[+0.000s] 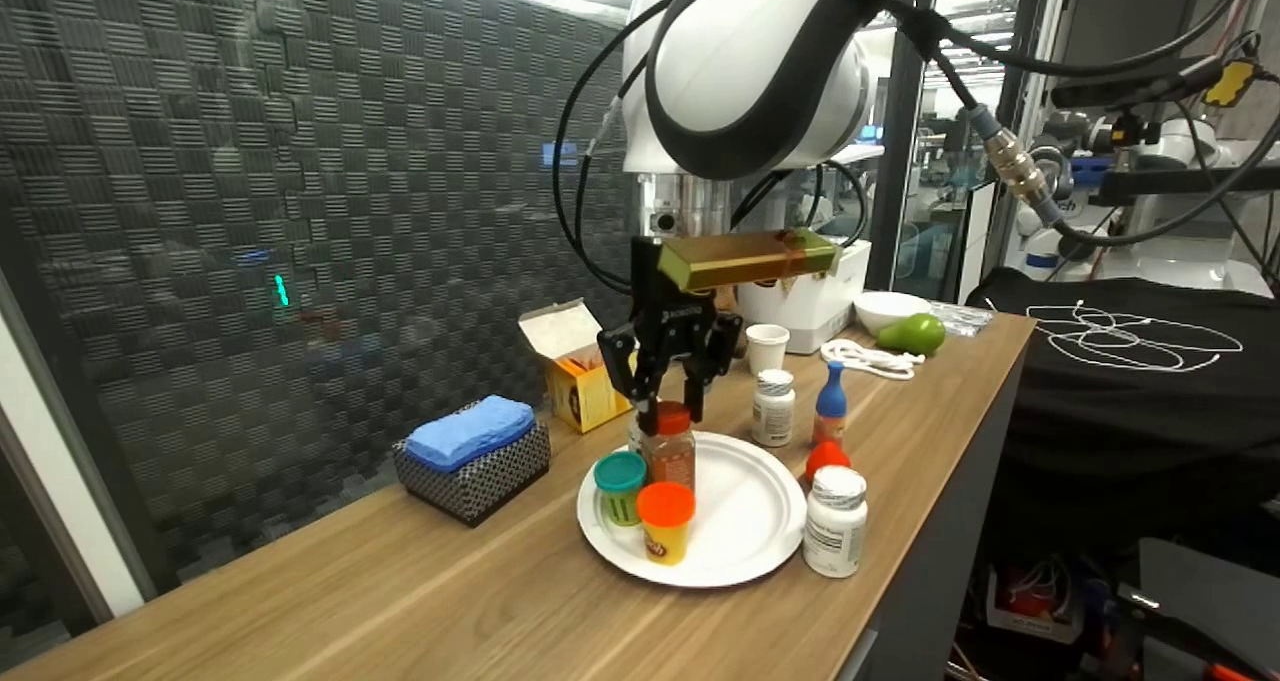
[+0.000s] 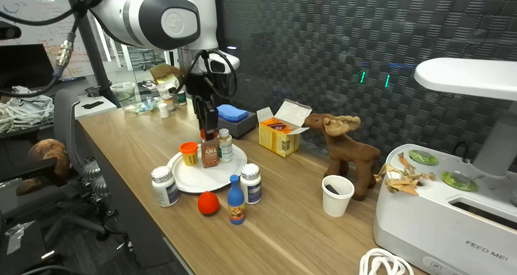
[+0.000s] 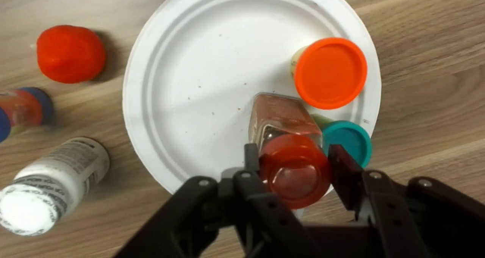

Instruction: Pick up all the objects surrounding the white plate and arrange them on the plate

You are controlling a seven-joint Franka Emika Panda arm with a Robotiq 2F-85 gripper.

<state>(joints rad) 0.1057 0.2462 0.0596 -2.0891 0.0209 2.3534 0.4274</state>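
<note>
My gripper [image 3: 291,157] points down over the white plate [image 1: 740,536], shut on the red cap of a clear spice jar [image 2: 210,154], one finger against each side. The jar is upright; whether its base touches the plate I cannot tell. On the plate beside it stand an orange-lidded yellow tub [image 1: 665,523], a teal-lidded green tub [image 1: 620,486] and a white bottle [image 2: 225,147], half hidden in an exterior view. Off the plate, near its rim, are two more white bottles [image 2: 165,188] [image 2: 251,185], a blue bottle [image 2: 236,202] and a red round object [image 3: 71,54].
Behind the plate are an opened yellow carton [image 2: 278,137] and a black patterned box [image 1: 480,481] bearing a blue cloth [image 1: 472,431]. A plush moose [image 2: 349,154], paper cup [image 2: 337,196], white cord [image 2: 385,263] and white appliance [image 2: 436,222] occupy the far end. The table's edge runs nearby.
</note>
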